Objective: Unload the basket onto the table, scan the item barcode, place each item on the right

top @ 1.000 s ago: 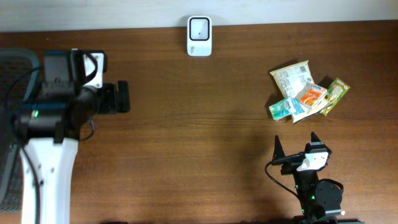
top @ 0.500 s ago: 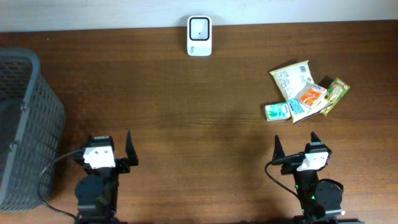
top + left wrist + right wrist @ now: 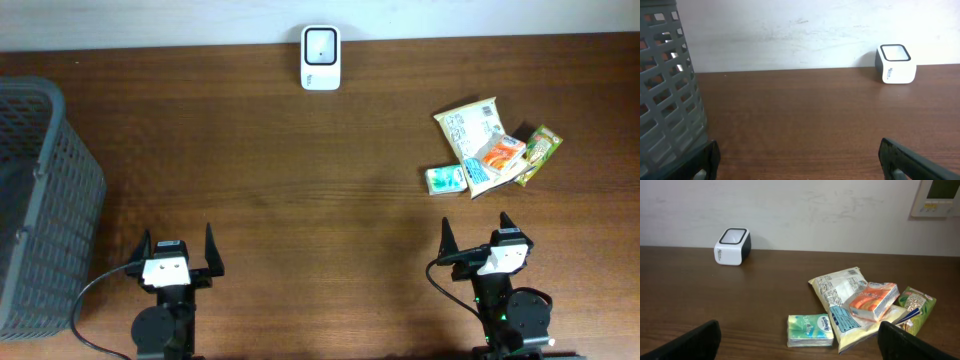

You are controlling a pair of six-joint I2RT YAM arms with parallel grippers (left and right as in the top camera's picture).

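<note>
A pile of items lies at the right of the table: a pale yellow pouch [image 3: 468, 128] [image 3: 842, 296], an orange packet [image 3: 501, 153] [image 3: 873, 300] on top of it, a green tissue pack [image 3: 446, 179] [image 3: 810, 330] and a green snack bag [image 3: 541, 148] [image 3: 916, 307]. No barcode is readable. The white scanner [image 3: 321, 45] [image 3: 895, 63] [image 3: 732, 246] stands at the far edge. My right gripper [image 3: 475, 228] [image 3: 800, 345] is open, just short of the tissue pack, holding nothing. My left gripper [image 3: 177, 242] [image 3: 800, 162] is open over bare wood at the front left.
A grey mesh basket [image 3: 40, 190] [image 3: 667, 95] stands at the left edge, close to my left gripper's left finger. A white wall runs behind the table's far edge.
The left arm, raised near the basket a second ago, has come down to the front left. The tissue pack has shifted slightly left. The right arm has not moved.
</note>
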